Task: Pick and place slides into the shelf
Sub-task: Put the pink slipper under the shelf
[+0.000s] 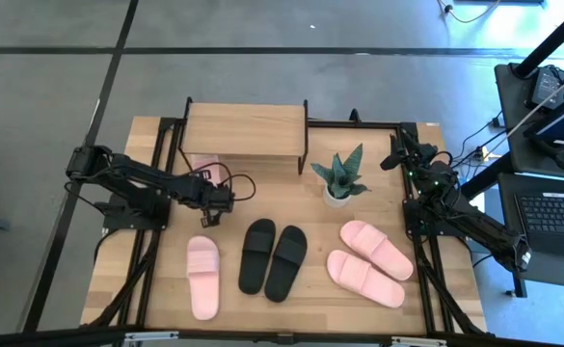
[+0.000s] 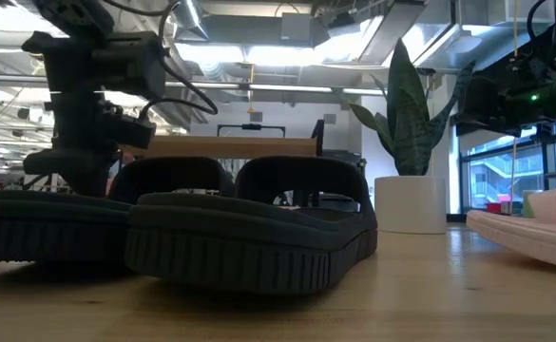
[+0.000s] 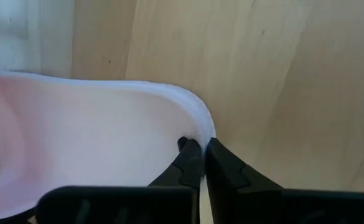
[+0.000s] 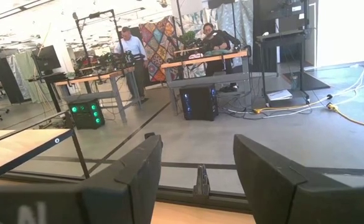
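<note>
A light pink slide [image 1: 203, 277] lies flat on the table, left of two black slides [image 1: 256, 255] [image 1: 285, 262] lying side by side. Two more pink slides [image 1: 376, 249] [image 1: 363, 278] lie to the right. The shelf [image 1: 246, 130] stands at the far edge, and another pink slide [image 1: 202, 166] shows partly under its top board. My left gripper [image 1: 207, 220] is shut and points steeply down at the near end of the pink slide partly under the shelf. My right gripper [image 4: 197, 168] is open with nothing between its fingers, pointing level at the table's right edge. My left gripper's shut fingertips [image 3: 189, 149] stand at the rounded rim of that pink slide's near end, coming from above and slanting. I cannot tell whether they touch it. The slide lies flat on the table.
A potted plant [image 1: 339, 178] in a white pot stands between the shelf and the right pink slides. In the low view the black slides [image 2: 249, 228] fill the foreground and hide the left gripper's tips. Bare wood [image 1: 310, 299] lies near the front edge.
</note>
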Action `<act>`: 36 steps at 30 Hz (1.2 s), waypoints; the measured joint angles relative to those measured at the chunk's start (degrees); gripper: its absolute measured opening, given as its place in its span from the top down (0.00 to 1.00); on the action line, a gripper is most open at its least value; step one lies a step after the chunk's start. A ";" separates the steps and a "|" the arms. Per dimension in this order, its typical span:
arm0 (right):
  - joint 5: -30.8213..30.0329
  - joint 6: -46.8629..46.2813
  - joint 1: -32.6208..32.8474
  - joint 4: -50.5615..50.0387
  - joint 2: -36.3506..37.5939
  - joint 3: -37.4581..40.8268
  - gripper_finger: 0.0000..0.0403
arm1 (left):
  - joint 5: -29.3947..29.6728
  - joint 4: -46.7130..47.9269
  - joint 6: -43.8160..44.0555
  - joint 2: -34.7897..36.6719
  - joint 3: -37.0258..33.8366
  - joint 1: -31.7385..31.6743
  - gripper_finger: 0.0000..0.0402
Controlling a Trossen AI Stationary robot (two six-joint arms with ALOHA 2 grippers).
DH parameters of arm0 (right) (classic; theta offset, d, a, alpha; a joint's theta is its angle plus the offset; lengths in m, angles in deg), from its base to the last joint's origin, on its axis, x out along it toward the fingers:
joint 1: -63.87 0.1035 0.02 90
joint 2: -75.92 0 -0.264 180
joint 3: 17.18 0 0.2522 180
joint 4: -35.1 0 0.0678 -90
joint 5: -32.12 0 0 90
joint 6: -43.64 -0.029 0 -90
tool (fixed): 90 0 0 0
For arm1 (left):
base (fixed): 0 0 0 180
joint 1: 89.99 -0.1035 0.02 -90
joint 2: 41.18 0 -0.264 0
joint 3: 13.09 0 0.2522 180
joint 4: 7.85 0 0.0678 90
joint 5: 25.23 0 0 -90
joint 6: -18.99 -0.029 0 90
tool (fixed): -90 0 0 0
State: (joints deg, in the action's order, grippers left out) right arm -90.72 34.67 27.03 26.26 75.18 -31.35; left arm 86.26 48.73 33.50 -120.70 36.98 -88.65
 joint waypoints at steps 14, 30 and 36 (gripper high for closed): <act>0.01 0.05 0.02 0.01 0.00 0.00 0.50 | 1.79 0.18 -13.32 0.00 5.58 -7.64 1.00; -0.01 0.17 0.00 0.01 0.00 -0.01 0.50 | 1.29 2.45 -29.80 0.24 5.82 -17.75 1.00; 0.01 0.06 0.01 0.01 0.00 -0.01 0.50 | 1.35 4.69 -26.70 0.21 5.86 -18.04 1.00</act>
State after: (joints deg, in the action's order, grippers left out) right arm -90.71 34.73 27.03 26.27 75.18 -31.36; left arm 87.60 53.42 6.80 -120.49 42.85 -106.68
